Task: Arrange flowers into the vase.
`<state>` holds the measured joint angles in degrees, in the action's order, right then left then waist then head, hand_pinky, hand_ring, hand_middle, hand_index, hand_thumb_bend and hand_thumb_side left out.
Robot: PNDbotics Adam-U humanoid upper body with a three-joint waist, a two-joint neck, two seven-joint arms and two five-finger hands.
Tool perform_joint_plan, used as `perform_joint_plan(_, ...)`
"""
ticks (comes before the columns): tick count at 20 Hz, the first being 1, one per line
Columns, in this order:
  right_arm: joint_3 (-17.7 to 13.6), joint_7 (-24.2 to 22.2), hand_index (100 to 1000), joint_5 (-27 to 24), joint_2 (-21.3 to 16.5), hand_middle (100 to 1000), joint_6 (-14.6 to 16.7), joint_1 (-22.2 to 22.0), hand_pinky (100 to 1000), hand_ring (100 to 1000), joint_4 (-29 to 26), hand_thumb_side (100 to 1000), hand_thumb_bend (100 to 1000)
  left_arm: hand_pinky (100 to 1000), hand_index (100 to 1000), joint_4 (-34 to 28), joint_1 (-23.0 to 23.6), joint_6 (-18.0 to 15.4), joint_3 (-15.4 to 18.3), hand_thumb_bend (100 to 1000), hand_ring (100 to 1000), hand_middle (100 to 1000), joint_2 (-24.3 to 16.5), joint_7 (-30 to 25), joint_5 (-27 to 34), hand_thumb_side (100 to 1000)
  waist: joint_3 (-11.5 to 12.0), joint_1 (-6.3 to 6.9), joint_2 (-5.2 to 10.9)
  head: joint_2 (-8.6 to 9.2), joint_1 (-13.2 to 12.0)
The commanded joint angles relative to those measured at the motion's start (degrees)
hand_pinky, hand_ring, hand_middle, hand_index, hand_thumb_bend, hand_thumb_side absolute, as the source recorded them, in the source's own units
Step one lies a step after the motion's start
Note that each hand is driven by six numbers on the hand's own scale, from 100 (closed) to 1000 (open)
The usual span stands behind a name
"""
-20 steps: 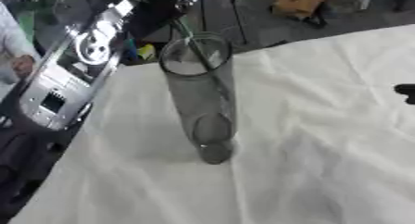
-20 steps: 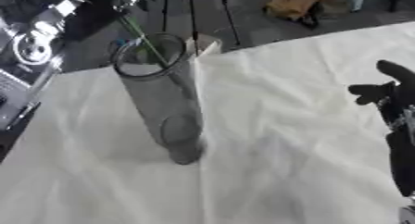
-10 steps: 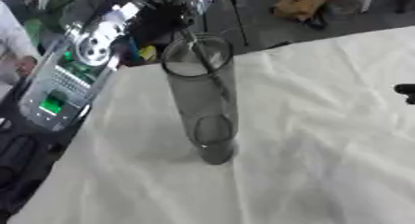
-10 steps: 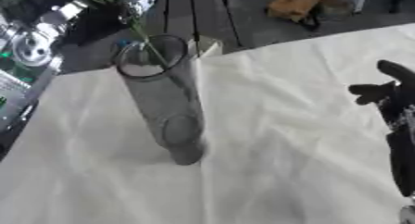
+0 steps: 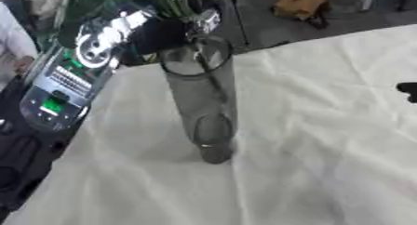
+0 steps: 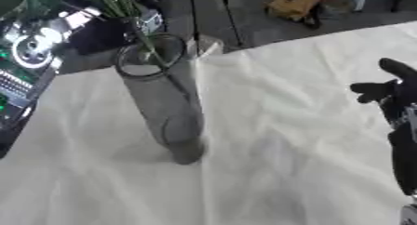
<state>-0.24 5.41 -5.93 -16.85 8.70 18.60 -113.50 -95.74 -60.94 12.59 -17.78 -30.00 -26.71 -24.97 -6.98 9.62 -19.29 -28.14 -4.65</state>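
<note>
A tall clear glass vase (image 6: 163, 103) is standing upright on the desk (image 6: 285, 173), which is lying under a creased white cloth (image 5: 326, 126). The vase is sitting toward the left part of the cloth, well in from the desk's far edge.

Green flower stems (image 6: 130, 19) are entering the vase's mouth from above, leaning toward the upper left. One thin stem is showing through the glass inside the upper part of the vase. The blooms are lying outside both views.

The left hand (image 5: 167, 33) is appearing as a dark mass beside the vase's rim at the upper left, at the stems. Whether its fingers are closing round the stems cannot be told from these views. The silver and black forearm (image 5: 77, 66), with a green light on it, is running from the left edge up to that hand.

The right hand (image 6: 391, 91) is showing at the right edge of the right eye view, held above the cloth and well apart from the vase. Its fingers are straight and somewhat spread, and they are holding nothing.

A brown object (image 6: 293, 5) is lying on the dark floor beyond the desk.
</note>
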Motion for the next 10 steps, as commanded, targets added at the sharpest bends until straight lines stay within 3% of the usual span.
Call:
perform_joint_plan(1,0.14,-0.03,852,-0.46,-0.28,483,-0.13,0.29,876,707,-1.1,793,100,714,927,-0.2,-1.21,-0.45,0.75,100,807,794,-1.95,-1.87,0.97,990,0.0,0.56,2.44,-0.1,-0.23)
perform_joint_plan(10,0.34,-0.43,852,-0.67,-0.22,482,-0.53,-0.02,878,707,-1.1,785,100,745,964,0.92,-1.37,-0.51,1.67,116,822,811,-2.23,-4.19,1.99,1000,-0.05,1.07,2.78,-0.33,-0.29)
